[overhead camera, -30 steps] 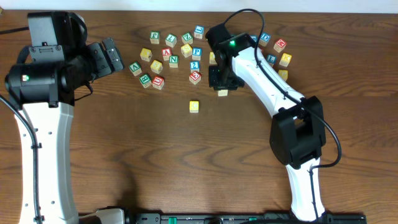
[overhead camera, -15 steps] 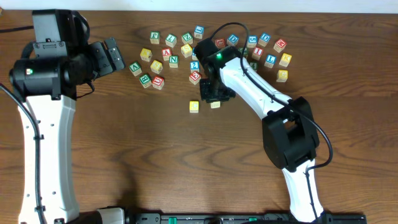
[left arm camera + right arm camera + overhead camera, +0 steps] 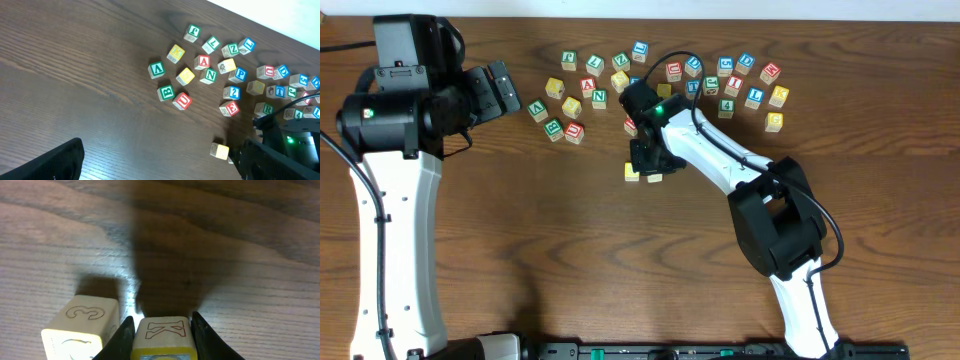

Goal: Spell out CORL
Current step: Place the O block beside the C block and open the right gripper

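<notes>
Readings first, left to right. The left gripper hangs over the left end of the table, jaws spread wide, nothing between them.

From its wrist camera I read these faces in the scatter of cubes:
- green V
- yellow K
- red U
- red A
- green N
- red E
- blue 2
- blue P

That makes three red letters, two green, two blue and one yellow. Further right the green R cube sits in the scatter, near the right arm. I cannot pick out a blue L with any certainty. I have no full count of the scatter, because the arm covers part of it.

Two cubes stand apart, below the scatter, and both are pale yellow on top in the overhead view.
- The left one, the 3 cube, shows an outlined 3 to the right wrist camera.
- The right one, the K cube, shows a red-outlined K. The right gripper pinches it between its jaws. It sits just beside the 3 cube, with one finger between them.

I cannot tell whether the K cube rests on the wood.
</notes>
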`<state>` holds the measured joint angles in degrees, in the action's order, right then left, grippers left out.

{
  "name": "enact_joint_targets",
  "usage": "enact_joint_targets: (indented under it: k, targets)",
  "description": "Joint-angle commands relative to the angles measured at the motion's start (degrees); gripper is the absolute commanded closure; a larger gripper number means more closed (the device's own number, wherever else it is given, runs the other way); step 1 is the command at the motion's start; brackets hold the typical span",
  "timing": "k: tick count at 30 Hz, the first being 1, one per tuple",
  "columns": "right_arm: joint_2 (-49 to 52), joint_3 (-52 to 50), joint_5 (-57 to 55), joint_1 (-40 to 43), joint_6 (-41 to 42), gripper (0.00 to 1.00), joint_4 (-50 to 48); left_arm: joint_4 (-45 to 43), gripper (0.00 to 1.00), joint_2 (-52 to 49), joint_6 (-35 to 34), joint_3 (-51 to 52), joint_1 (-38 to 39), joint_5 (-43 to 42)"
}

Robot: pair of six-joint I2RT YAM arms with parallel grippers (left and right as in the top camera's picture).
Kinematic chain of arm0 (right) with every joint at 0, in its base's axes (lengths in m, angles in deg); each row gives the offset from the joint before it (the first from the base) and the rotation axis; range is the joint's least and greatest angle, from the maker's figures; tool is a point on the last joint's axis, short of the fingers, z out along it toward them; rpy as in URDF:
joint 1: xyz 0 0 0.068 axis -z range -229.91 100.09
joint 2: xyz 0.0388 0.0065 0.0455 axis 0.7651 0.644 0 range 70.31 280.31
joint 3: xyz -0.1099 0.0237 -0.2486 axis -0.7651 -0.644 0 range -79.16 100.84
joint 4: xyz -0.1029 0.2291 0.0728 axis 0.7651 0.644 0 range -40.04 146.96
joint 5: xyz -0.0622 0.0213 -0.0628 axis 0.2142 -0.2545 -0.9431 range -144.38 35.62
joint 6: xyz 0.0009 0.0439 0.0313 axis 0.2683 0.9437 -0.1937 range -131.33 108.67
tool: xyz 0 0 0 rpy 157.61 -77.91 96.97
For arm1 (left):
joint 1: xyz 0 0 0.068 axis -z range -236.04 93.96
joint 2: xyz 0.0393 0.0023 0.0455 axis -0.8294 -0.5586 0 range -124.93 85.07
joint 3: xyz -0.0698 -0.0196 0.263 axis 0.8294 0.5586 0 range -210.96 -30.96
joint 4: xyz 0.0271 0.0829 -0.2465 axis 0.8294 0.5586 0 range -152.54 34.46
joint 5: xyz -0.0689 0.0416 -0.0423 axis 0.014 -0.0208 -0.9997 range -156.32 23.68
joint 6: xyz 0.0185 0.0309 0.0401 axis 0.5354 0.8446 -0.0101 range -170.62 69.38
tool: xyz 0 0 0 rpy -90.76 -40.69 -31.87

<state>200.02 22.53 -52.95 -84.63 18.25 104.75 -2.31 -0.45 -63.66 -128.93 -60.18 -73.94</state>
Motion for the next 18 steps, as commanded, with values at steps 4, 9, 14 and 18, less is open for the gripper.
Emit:
enact_joint_targets:
  k: [4,9,14,18]
  targets:
    - [0.52,-0.46,-1.55,-0.74,2.23,0.75,-0.42,0.13,0.01,-0.44,0.76,0.24,-0.17,-0.55]
    - [0.52,-0.46,-1.57,-0.74,3.21,0.7,-0.63,0.13,0.01,-0.44,0.76,0.24,-0.17,-0.55]
    - [0.55,-0.46,-1.53,-0.74,3.21,0.66,-1.03,0.13,0.01,-0.44,0.76,0.24,-0.17,-0.55]
    - [0.55,-0.46,-1.53,-0.74,3.19,0.64,-1.01,0.13,0.01,-0.44,0.76,0.24,-0.17,-0.55]
